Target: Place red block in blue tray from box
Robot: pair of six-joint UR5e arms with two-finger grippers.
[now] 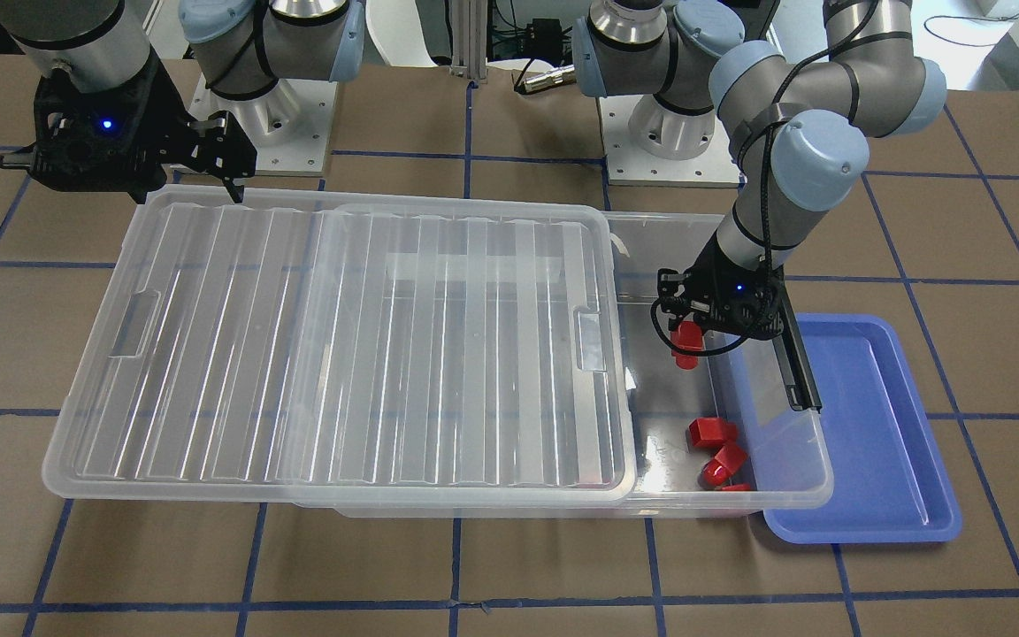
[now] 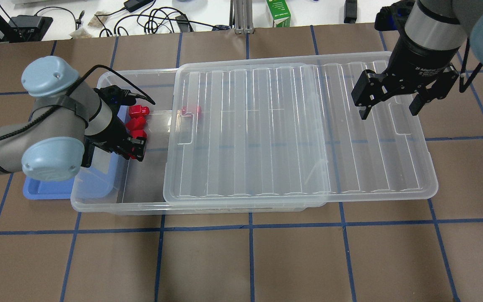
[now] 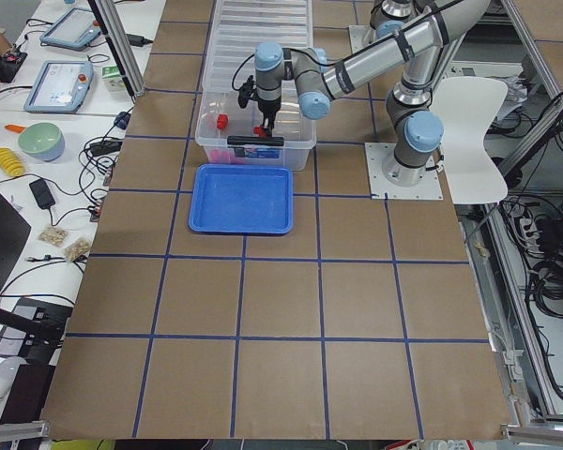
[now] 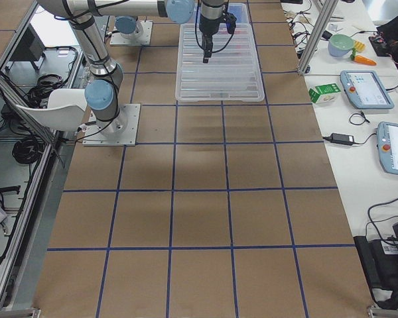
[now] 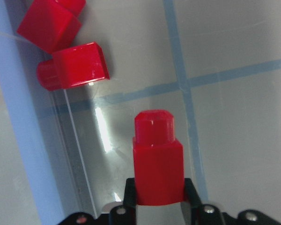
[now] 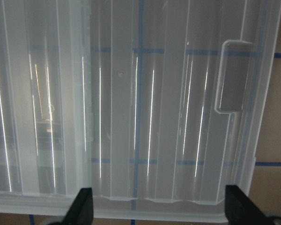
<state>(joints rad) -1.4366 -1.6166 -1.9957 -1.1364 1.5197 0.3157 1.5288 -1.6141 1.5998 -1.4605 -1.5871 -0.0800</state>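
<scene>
My left gripper [image 1: 685, 347] is shut on a red block [image 1: 688, 341] and holds it inside the open end of the box [image 1: 815, 495], near the wall beside the blue tray [image 1: 881, 442]. The left wrist view shows the block [image 5: 158, 159] upright between the fingers, stub end outward, above the box floor. In the overhead view the gripper [image 2: 134, 152] mostly hides it. The tray [image 2: 44, 191] lies against the box's end. My right gripper [image 2: 388, 113] is open and empty, above the far end of the lid [image 2: 292, 130].
Three loose red blocks [image 1: 709, 432] [image 1: 725, 462] [image 2: 138, 111] lie in the box's open corner, and another [image 2: 193, 110] lies under the lid's edge. The lid [image 1: 341, 345] is slid toward my right side. A black latch bar [image 1: 797, 363] stands on the box's end wall.
</scene>
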